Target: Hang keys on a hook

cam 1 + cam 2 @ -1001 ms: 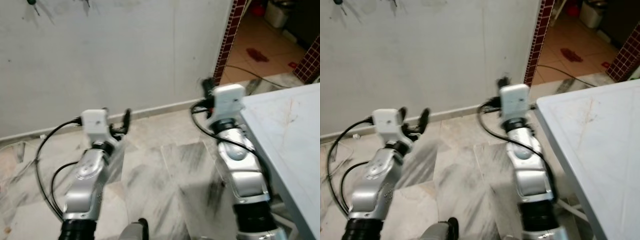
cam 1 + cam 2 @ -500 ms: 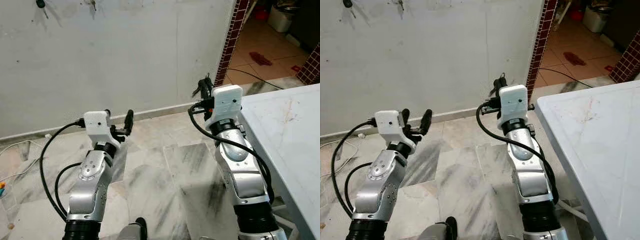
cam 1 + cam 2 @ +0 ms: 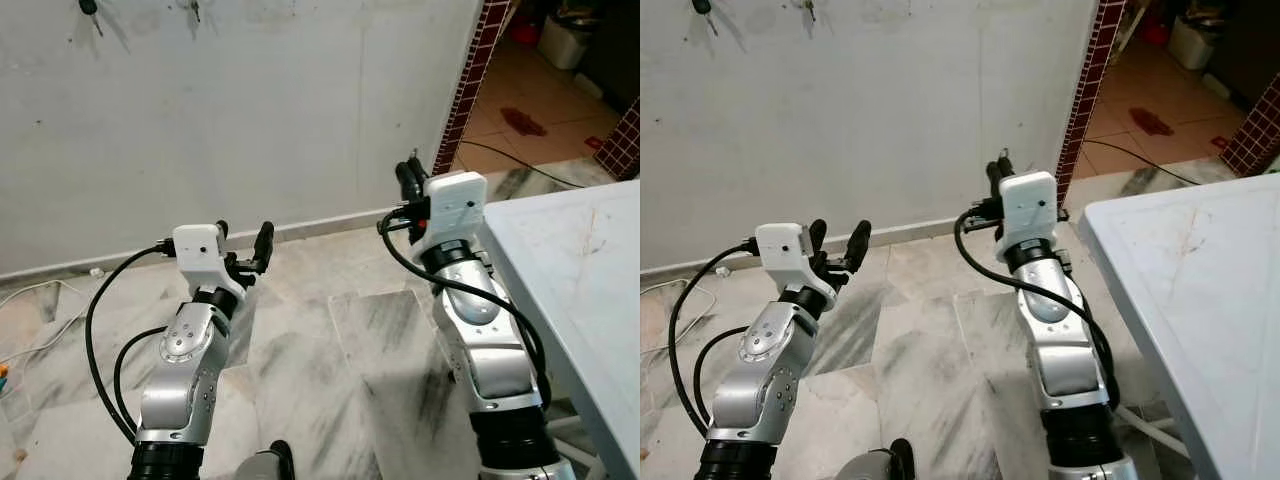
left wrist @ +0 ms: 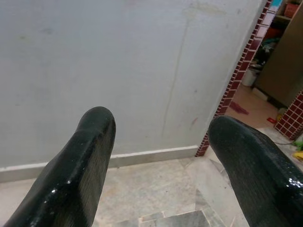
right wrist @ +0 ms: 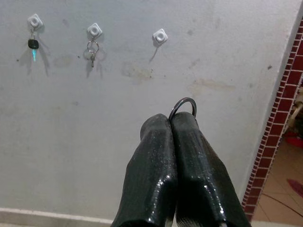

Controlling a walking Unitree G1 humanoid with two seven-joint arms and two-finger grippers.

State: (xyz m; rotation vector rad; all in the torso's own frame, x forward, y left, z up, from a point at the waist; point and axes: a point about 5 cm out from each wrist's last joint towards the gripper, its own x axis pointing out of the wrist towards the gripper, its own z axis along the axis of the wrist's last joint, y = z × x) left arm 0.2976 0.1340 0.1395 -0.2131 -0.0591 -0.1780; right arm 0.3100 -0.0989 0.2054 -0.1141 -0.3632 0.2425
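Three white hooks are on the grey wall in the right wrist view: a left hook (image 5: pixel 34 21) with a black key (image 5: pixel 33 44), a middle hook (image 5: pixel 94 30) with a ring and small key (image 5: pixel 92 49), and a bare right hook (image 5: pixel 160 35). My right gripper (image 5: pixel 170 124) is shut on a metal key ring (image 5: pixel 183 102) that pokes out above its fingertips. In the head views the right gripper (image 3: pixel 406 178) is raised in front of the wall, well below the hooks. My left gripper (image 3: pixel 244 236) is open and holds nothing, lower and to the left.
A white marble table (image 3: pixel 580 270) stands close on my right. A doorway edged with dark red tiles (image 3: pixel 470 75) opens at the back right. A white cable (image 3: pixel 40 290) lies on the marble floor (image 3: pixel 330 350) along the wall's foot at left.
The view has steadied and shifted slightly, so the wall hooks show a little lower. Both arms keep about the same pose; the right gripper stays shut on the ring.
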